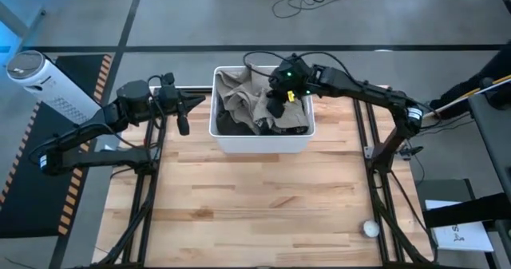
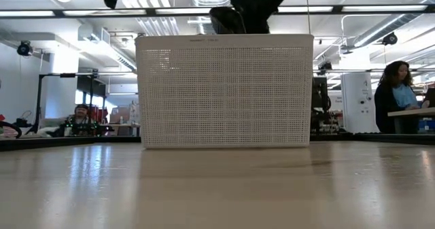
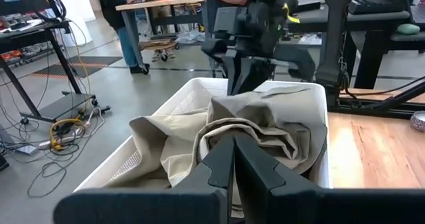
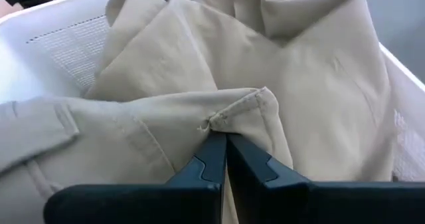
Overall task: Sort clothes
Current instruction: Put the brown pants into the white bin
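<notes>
Clearly the right end effector [image 4: 222, 144], pressed together on a fold of the beige garment [image 4: 199, 104] in the white basket [image 1: 263, 141], may lose that thin pinch when lifting, or drag the tangled clothes [image 1: 275, 113] beneath out too.

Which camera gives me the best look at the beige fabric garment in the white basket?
The right wrist view: the beige fabric garment fills it, folds and seams plain, the right tool shut on a fold. The left wrist view shows it heaped in the white perforated plastic basket; the high view shows it small; the low view hides it.
</notes>
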